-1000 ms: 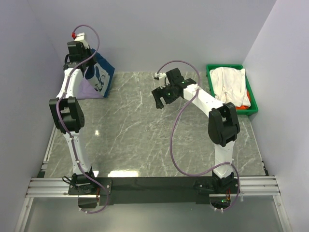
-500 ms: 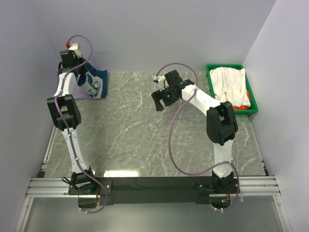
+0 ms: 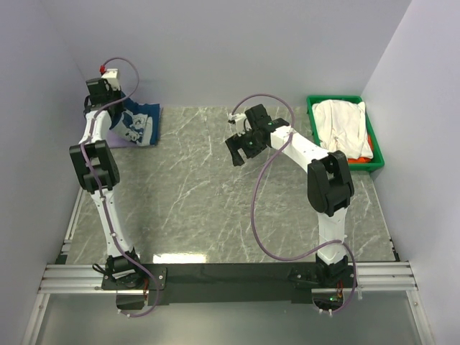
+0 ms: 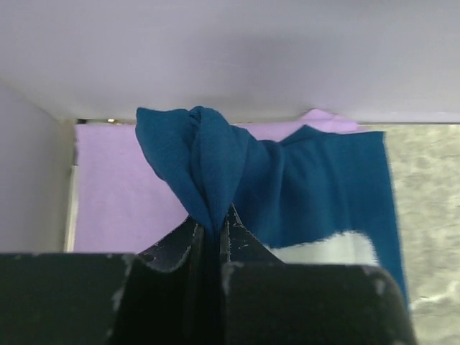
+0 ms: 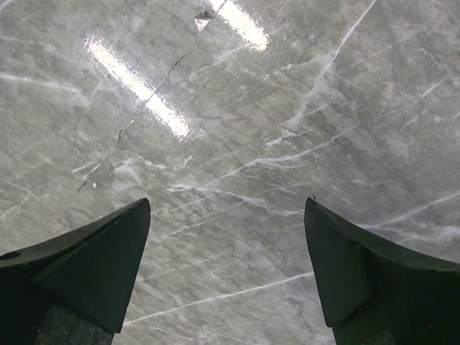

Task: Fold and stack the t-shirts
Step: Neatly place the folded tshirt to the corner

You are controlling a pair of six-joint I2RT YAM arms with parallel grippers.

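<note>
I see a green bin (image 3: 335, 98) at the right edge of the frame, on a grey marble table (image 3: 208, 208). Pale walls (image 3: 237, 50) close in three sides; a metal rail (image 3: 72, 277) runs along the bottom.

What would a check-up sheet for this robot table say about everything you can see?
Surface: grey marbled table, shiny.
Job's things: navy t-shirt bunched up at the far left corner, lying on the lavender t-shirt; white t-shirt heaped over an orange-red t-shirt in the green bin at the far right.
Clutter: nothing seen.
Grippers: left gripper shut on a fold of the navy t-shirt; right gripper open and empty above bare table.
Cables: a purple cable loops loosely beside each arm.
Surroundings: pale walls on three sides; metal rail at the near edge.
</note>
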